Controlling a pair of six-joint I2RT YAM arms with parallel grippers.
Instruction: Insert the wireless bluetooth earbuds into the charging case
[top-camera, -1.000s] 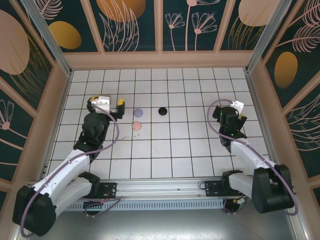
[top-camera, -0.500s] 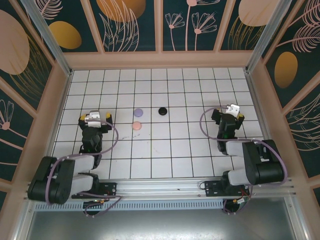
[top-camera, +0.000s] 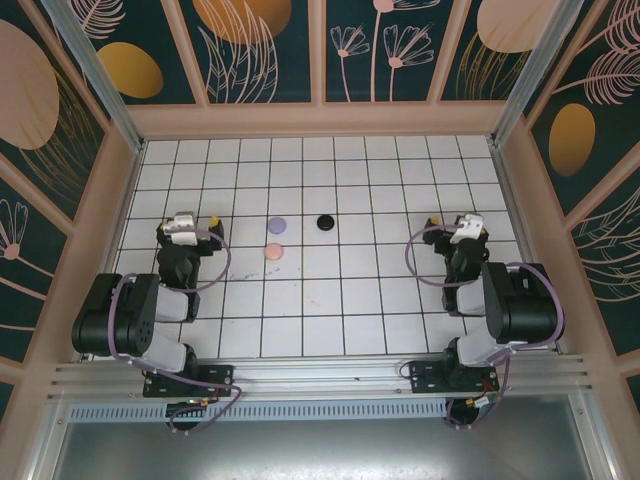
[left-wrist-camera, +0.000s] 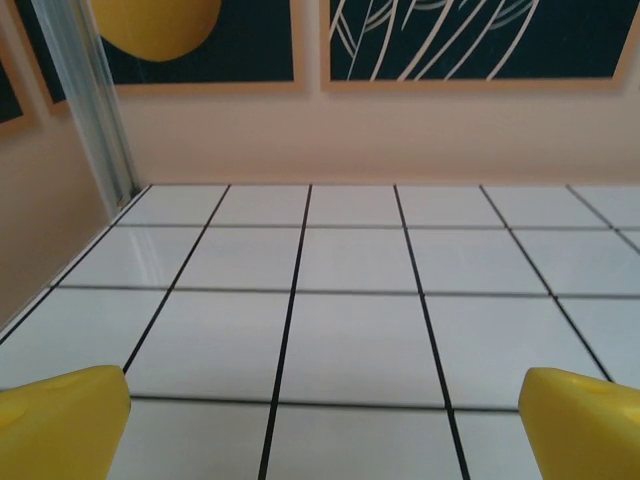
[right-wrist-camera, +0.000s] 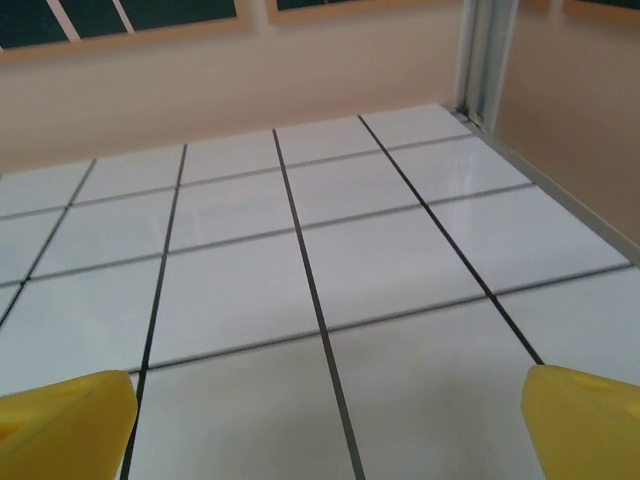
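The left gripper (top-camera: 190, 222) sits at middle left and the right gripper (top-camera: 456, 226) at middle right, each with jaws spread wide and released, nothing between them but white tiles (left-wrist-camera: 350, 340). Upper centre lie three small round earbud items, too small to make out further. The purple one (top-camera: 277, 225) is just above the pink one (top-camera: 272, 252), and the black one (top-camera: 325, 222) is to their right.

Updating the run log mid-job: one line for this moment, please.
left gripper open, empty | right gripper open, empty | purple case, pink case, black case on table, no contact
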